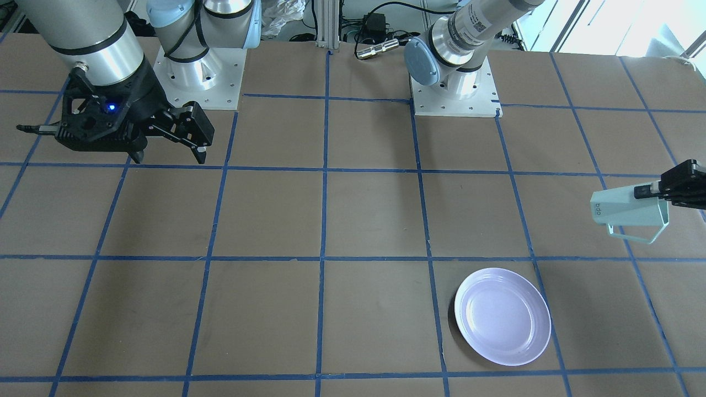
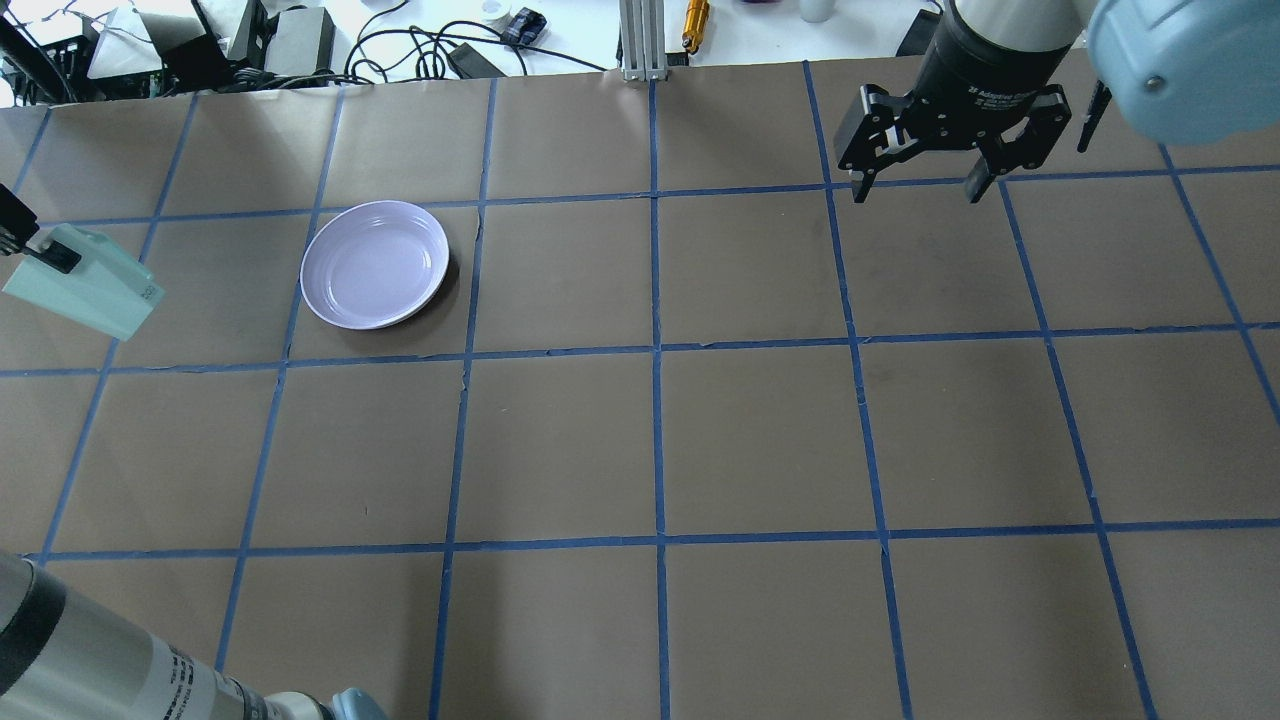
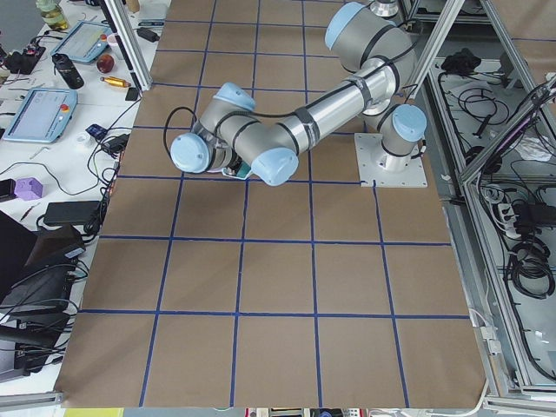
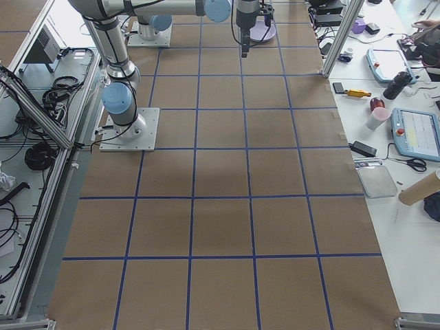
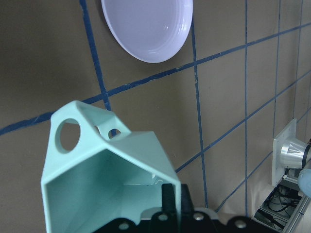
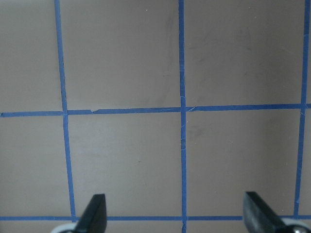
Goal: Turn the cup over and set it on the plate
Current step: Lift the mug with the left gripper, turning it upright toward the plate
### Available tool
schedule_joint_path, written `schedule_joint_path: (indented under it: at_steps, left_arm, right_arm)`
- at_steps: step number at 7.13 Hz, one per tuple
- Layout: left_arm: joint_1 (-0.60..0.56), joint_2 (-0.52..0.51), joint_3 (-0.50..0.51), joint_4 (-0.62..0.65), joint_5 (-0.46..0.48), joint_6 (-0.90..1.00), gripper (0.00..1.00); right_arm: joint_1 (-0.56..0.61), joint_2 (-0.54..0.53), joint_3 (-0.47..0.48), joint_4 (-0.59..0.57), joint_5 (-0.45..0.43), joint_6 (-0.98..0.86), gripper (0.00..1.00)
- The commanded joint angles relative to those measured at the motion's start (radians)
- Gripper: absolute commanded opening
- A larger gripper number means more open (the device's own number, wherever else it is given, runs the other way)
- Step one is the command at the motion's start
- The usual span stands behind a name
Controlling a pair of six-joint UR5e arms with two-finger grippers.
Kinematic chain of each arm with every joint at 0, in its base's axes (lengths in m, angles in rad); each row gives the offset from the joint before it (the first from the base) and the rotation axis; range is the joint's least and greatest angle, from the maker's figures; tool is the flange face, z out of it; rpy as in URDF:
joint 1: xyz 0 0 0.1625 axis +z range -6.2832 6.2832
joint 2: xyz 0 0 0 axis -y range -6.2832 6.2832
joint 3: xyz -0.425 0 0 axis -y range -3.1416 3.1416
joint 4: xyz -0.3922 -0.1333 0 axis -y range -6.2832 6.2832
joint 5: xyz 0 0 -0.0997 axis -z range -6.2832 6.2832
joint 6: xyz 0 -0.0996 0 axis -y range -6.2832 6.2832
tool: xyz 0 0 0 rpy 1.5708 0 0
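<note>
The pale mint-green faceted cup (image 1: 626,212) hangs in the air on its side, handle down, base toward the table's middle. My left gripper (image 1: 644,192) is shut on its rim wall; most of the gripper is cut off by the view's edge. In the overhead view the cup (image 2: 88,292) is left of the lavender plate (image 2: 376,263), with the left gripper (image 2: 48,258) at its rim. The left wrist view looks into the cup (image 5: 97,170), with the plate (image 5: 148,26) ahead. The plate (image 1: 503,316) lies empty. My right gripper (image 2: 922,185) is open and empty, far off.
The brown paper table (image 2: 650,440) carries a blue tape grid. The two arm bases (image 1: 198,71) (image 1: 458,91) stand at the robot's side. Cables and tools (image 2: 480,45) lie beyond the far edge. The right wrist view shows bare table between its fingers (image 6: 95,213).
</note>
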State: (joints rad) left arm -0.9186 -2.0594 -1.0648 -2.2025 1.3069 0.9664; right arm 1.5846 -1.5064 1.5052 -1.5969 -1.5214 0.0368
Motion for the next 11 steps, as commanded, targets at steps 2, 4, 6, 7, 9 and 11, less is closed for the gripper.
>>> schedule_joint_path:
  at_steps: [2,4,6,7,9,11]
  left_arm:
    - [-0.187,0.155,-0.142,0.129,0.055,-0.272,0.00]
    - [-0.265,0.231,-0.326,0.360,0.072,-0.453,0.00]
    - [-0.360,0.245,-0.376,0.530,0.094,-0.647,0.00]
    - [-0.400,0.237,-0.382,0.591,0.142,-0.725,0.00]
    - [-0.427,0.214,-0.429,0.746,0.166,-0.803,0.00]
    - [-0.430,0.188,-0.492,0.883,0.164,-0.879,0.00]
  right_arm:
    - [0.000,0.000,0.000,0.000,0.000,0.002,1.00]
    - [0.000,0.000,0.000,0.000,0.001,0.002,1.00]
    - [0.000,0.000,0.000,0.000,0.000,0.000,1.00]
    - [0.000,0.000,0.000,0.000,0.000,0.000,1.00]
    - [0.000,0.000,0.000,0.000,0.000,0.000,1.00]
    - [0.000,0.000,0.000,0.000,0.000,0.000,1.00]
